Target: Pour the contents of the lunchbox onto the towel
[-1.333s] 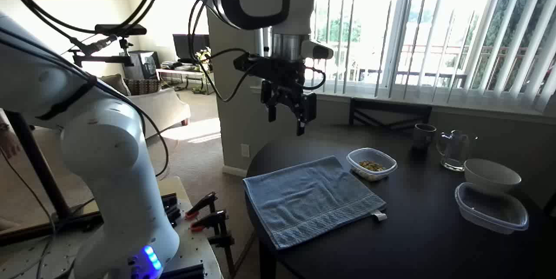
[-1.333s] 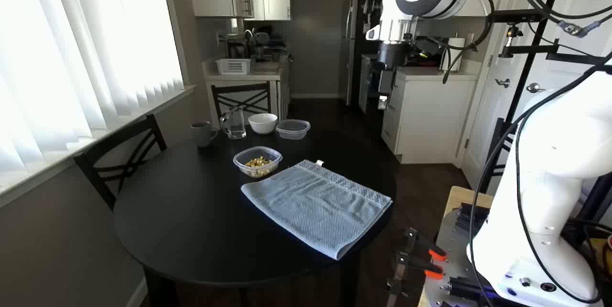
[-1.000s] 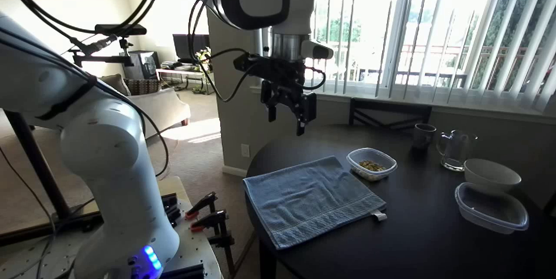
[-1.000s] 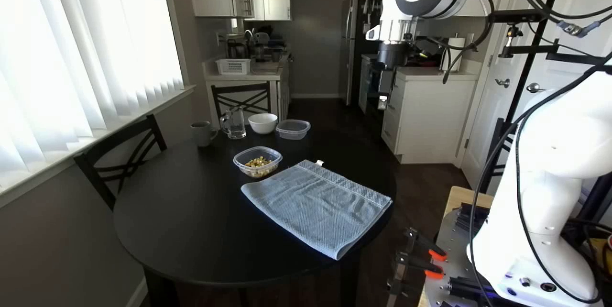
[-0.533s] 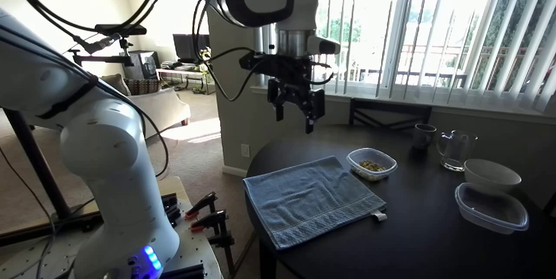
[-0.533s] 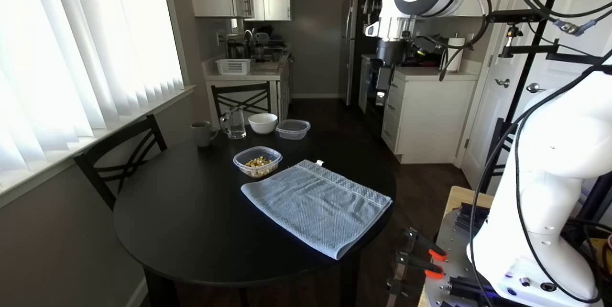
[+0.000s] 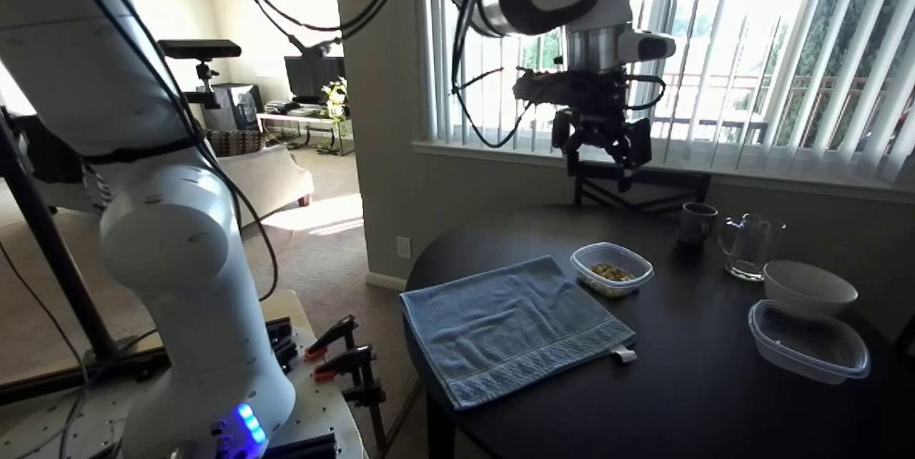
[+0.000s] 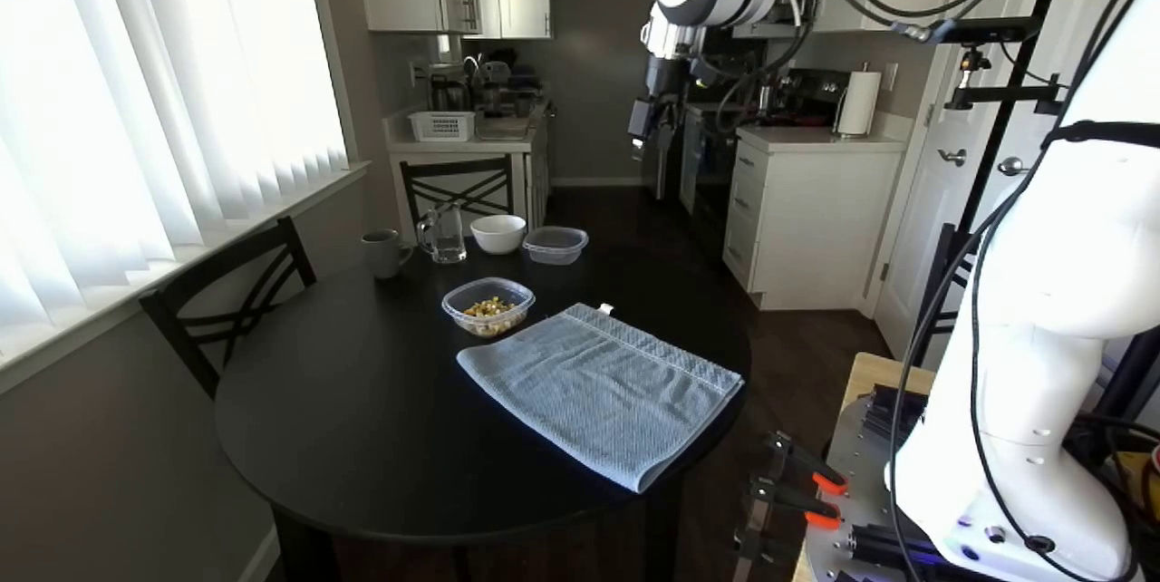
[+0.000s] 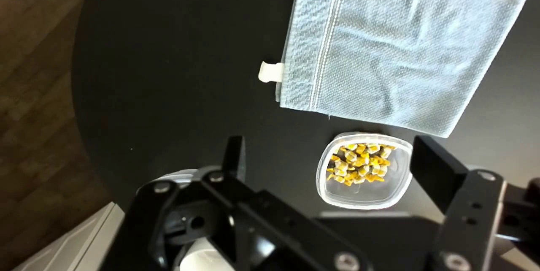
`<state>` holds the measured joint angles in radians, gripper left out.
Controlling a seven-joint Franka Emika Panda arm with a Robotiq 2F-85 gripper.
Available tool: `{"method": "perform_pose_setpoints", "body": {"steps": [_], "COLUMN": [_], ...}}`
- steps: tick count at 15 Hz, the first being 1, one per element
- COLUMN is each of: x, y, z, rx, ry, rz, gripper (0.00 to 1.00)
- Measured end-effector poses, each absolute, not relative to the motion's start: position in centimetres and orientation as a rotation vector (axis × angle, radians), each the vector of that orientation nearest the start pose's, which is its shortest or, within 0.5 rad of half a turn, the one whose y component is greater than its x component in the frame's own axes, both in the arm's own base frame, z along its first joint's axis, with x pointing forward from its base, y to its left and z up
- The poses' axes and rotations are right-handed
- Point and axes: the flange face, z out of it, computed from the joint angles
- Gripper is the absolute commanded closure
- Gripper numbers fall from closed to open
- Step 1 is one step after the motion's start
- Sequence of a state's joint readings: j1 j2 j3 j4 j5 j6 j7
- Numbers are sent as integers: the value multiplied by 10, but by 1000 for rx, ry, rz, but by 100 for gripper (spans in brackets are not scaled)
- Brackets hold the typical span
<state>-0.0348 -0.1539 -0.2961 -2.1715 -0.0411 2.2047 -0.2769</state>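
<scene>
The lunchbox, a small translucent container, stands upright on the dark table in both exterior views (image 7: 635, 259) (image 8: 471, 296) and the wrist view (image 9: 371, 195). Its contents, several small yellowish-tan pieces (image 7: 611, 273) (image 8: 489, 308) (image 9: 360, 163), lie inside it. The blue-grey towel (image 7: 515, 330) (image 8: 603, 392) (image 9: 392, 43) lies flat beside it, slightly wrinkled, with a white tag at one edge. My gripper (image 7: 599, 171) (image 8: 638, 147) is open and empty, well above the table. In the wrist view the lunchbox appears between the spread fingers (image 9: 331, 155), nearer the right one, and below them.
A mug (image 7: 697, 224), a glass mug (image 7: 754, 248), a white bowl (image 7: 808, 287) and another clear container (image 7: 808, 344) stand on the table (image 8: 381, 437) past the lunchbox. A chair (image 7: 643, 187) stands by the window. Clamps (image 7: 350, 359) sit on the robot's base.
My open gripper has moved toward the lunchbox side: rightward and slightly up in one exterior view, leftward in the other. The lunchbox, its contents and the towel have not moved.
</scene>
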Motion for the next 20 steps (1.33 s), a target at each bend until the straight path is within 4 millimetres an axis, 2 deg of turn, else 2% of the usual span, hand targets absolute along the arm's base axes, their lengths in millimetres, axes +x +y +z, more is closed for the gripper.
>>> {"method": "perform_pose_setpoints", "body": {"steps": [2,8,12,14,16,20], "x": [529,635,696,716,727,736], "y": [-169,-124,-113,-114,-113,-90], "z": [447,346,282,258,237,200], "rx": [-3135,-3051,-2963,-2931,-2904,-2865], "ry": [203,678,879,923,978,1042], "rz": [-221,-68,-129,-219,-283,-290], "gripper": [0,0,0,0,0,0]}}
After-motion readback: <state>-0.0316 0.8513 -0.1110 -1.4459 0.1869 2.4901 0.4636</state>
